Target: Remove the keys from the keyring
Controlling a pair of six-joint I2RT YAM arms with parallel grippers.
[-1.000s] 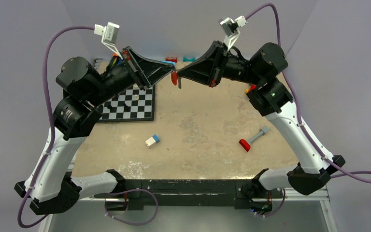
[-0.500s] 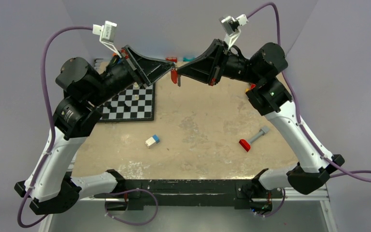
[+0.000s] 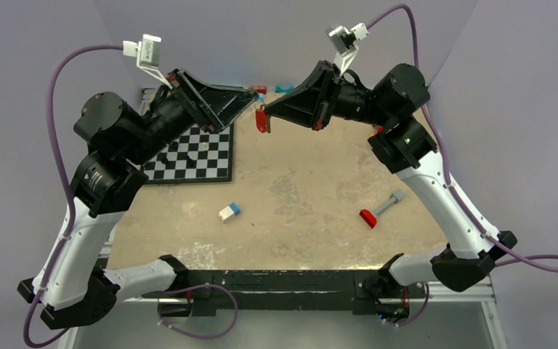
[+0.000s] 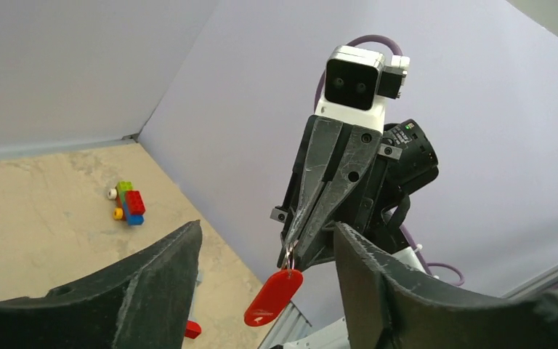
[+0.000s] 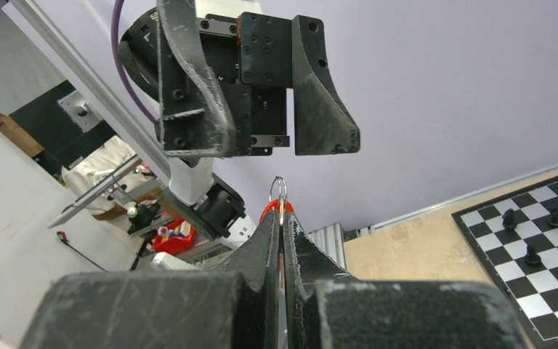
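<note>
The right gripper (image 5: pixel 282 224) hung in the air over the far part of the table (image 3: pixel 312 182). Its two fingers were pressed tight together on the thin metal keyring (image 5: pixel 280 187), whose loop stuck out just past their tips. A red tag (image 4: pixel 272 297) dangled from the ring under those tips, well clear of the tabletop. From where I stood I couldn't make out any key on the ring.

The left gripper (image 4: pixel 267 229) faced it nose to nose. It was spread wide and had hold of nothing. Its fingers (image 4: pixel 156 280) were close in front of the ring and tag, and as far as I could see they touched neither.

A chessboard (image 3: pixel 192 156) lay flat on the left side of the table, partly under the left arm. A few dark chess pieces (image 5: pixel 532 256) stood on its squares. A blue and white block (image 3: pixel 229 211) sat near the middle of the table. A red and grey piece (image 3: pixel 378 209) lay well apart from it on the right. A little cluster of coloured bricks (image 4: pixel 127 203) sat on the table near the right arm. Along the far edge a red bit (image 3: pixel 258 89) and a teal bit (image 3: pixel 285 89) lay near each other, too small for me to tell what they were.
</note>
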